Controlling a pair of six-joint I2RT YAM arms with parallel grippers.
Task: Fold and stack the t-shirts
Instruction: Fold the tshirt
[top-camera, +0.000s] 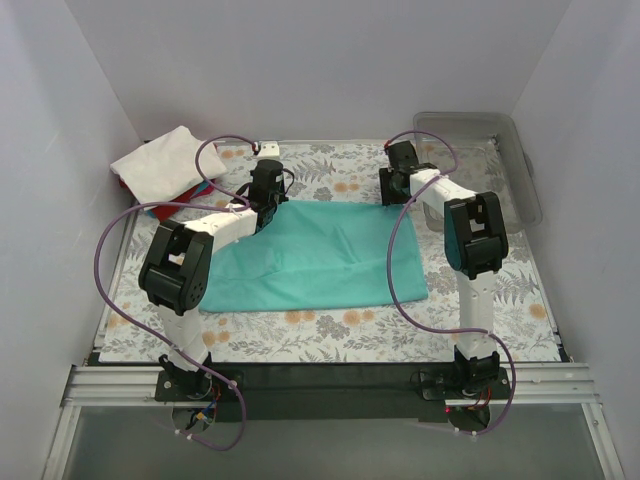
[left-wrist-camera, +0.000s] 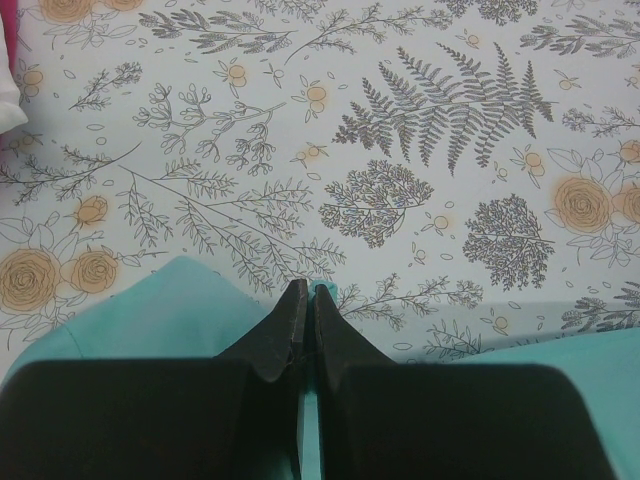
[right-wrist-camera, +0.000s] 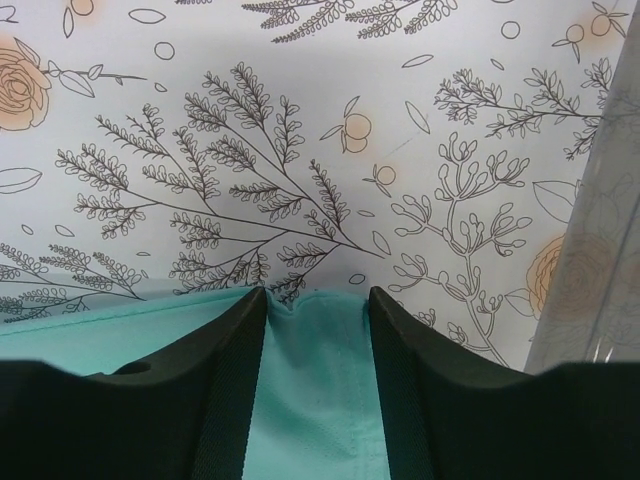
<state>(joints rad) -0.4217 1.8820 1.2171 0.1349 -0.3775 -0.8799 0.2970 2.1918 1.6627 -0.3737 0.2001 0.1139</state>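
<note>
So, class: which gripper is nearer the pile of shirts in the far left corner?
Left. The left gripper is at the far left corner of the teal shirt, just right of the pile; the right gripper is at its far right corner, near the tray.

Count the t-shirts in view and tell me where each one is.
4: teal t-shirt spread flat in the middle; white t-shirt folded far left, topping red t-shirt and blue t-shirt, whose edges peek out. More may hide beneath.
</note>
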